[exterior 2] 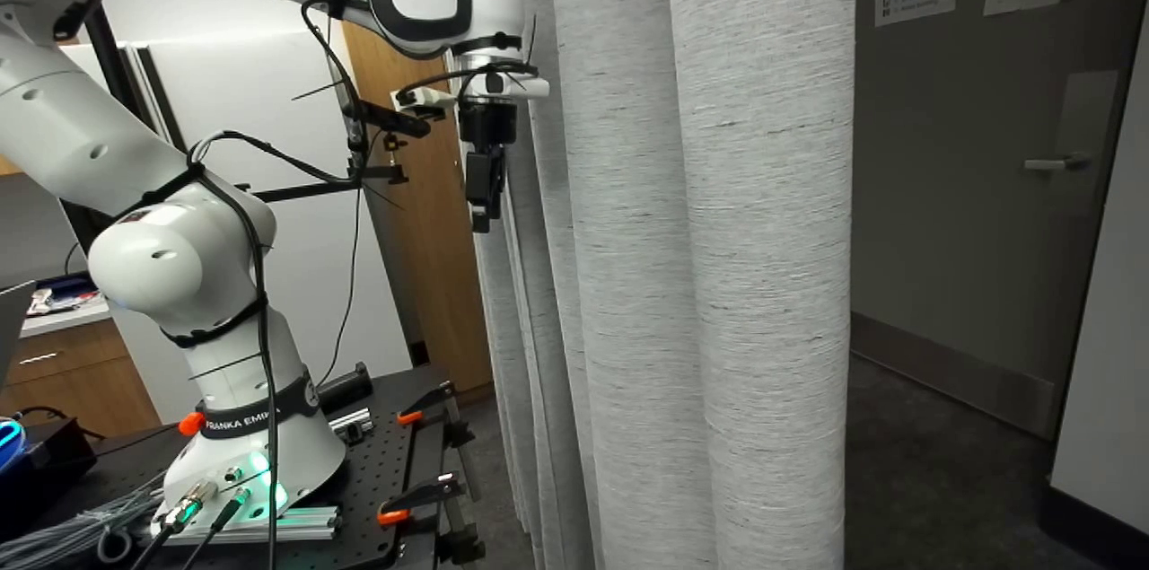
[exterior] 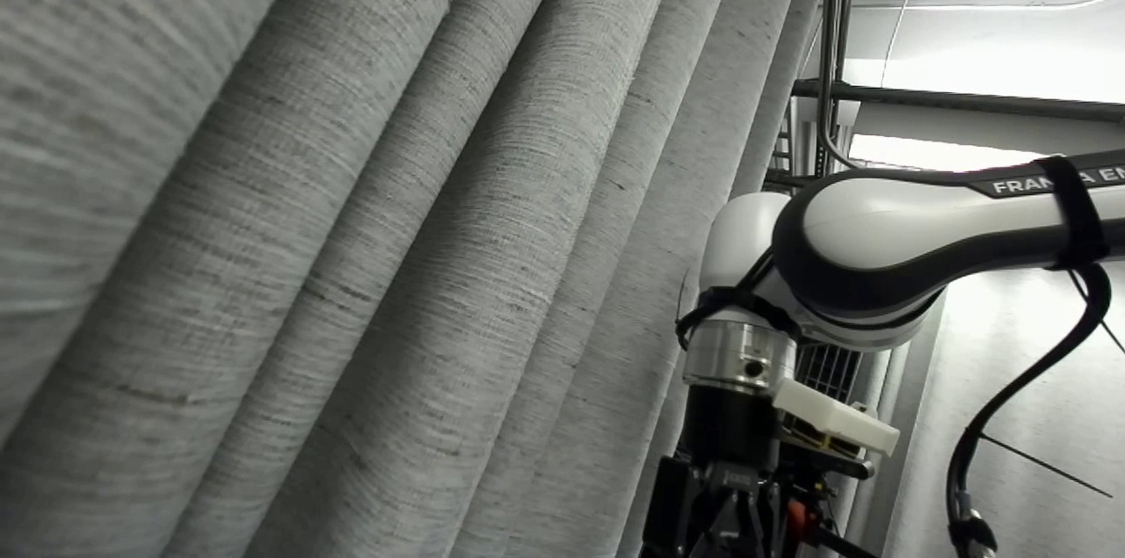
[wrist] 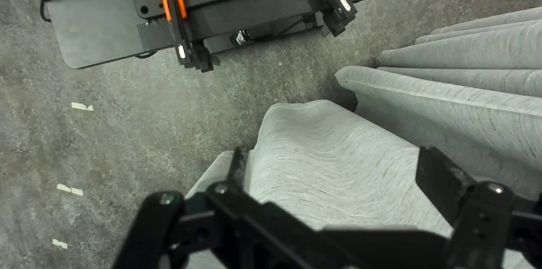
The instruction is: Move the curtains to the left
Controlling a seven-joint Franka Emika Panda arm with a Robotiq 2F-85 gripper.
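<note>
The curtains are a large light-grey woven drape with long deep folds. They fill the left and middle of an exterior view [exterior: 492,259] and hang from top to bottom in an exterior view [exterior 2: 763,238]. In the wrist view the curtains [wrist: 305,133] hang below the jaws, with one broad fold between the fingers. My gripper [wrist: 333,161] is open, its two black fingers wide apart. It points down beside the curtains in both exterior views, where the gripper [exterior 2: 485,224] is close to the folds. Its fingertips are cut off in an exterior view. Whether the fingers touch the fabric cannot be told.
The robot's black base table [wrist: 101,40] has orange-tipped clamps [wrist: 182,27] along its edge. A grey door [exterior 2: 969,193] stands behind the curtains. A wooden cabinet [exterior 2: 422,220] and a white panel [exterior 2: 296,283] stand behind the arm. A cable [exterior: 1011,400] hangs from the arm.
</note>
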